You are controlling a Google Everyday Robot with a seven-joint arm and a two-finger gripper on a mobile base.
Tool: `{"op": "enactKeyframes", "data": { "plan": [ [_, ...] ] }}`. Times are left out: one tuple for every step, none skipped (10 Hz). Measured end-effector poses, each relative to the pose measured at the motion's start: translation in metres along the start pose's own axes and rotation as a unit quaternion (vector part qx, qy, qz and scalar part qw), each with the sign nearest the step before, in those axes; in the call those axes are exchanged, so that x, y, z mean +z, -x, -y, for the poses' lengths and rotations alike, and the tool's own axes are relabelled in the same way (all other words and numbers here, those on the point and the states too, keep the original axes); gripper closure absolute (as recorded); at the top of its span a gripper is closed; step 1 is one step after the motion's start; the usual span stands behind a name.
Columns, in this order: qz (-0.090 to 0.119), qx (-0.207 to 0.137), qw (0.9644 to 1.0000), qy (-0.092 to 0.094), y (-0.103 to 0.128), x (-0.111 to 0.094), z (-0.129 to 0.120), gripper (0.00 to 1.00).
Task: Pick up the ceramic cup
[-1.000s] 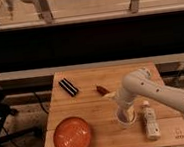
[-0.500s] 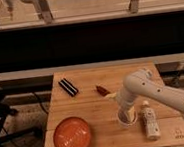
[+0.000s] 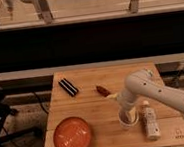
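Observation:
The ceramic cup (image 3: 126,121) is a small pale round cup standing on the wooden table (image 3: 90,108) near the front right. My white arm comes in from the right and bends down over it. My gripper (image 3: 127,114) hangs straight down at the cup's mouth and hides the back of its rim. A white bottle-shaped object (image 3: 150,121) lies just right of the cup.
An orange plate (image 3: 72,136) sits at the front left. A dark rectangular object (image 3: 68,87) lies at the back left. A small red object (image 3: 103,90) lies mid-table behind the cup. Dark stands (image 3: 0,114) are left of the table, a wall behind.
The arm and gripper have stayed over the cup with barely any visible shift. The objects on the table have not moved.

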Motion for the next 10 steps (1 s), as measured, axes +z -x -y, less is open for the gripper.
{"op": "enactKeyframes", "data": {
  "plan": [
    [0.001,0.002,1.0000,0.000,-0.001,0.000,-0.001,0.14],
    [0.001,0.007,1.0000,0.000,-0.003,0.000,-0.005,0.26],
    [0.001,0.009,1.0000,0.001,-0.004,0.000,-0.007,0.33],
    [0.002,0.008,1.0000,0.001,-0.004,0.001,-0.006,0.37],
    [0.002,0.009,1.0000,0.002,-0.005,0.002,-0.007,0.40],
    [0.001,0.010,0.9999,0.001,-0.006,0.002,-0.011,0.48],
    [0.001,0.011,0.9999,-0.001,-0.007,0.002,-0.013,0.59],
    [0.002,0.010,0.9999,-0.003,-0.007,0.000,-0.012,0.69],
    [0.002,0.008,1.0000,-0.006,-0.008,-0.007,-0.008,0.79],
    [0.002,0.005,1.0000,-0.007,-0.007,-0.013,-0.005,0.89]
  ]
}}
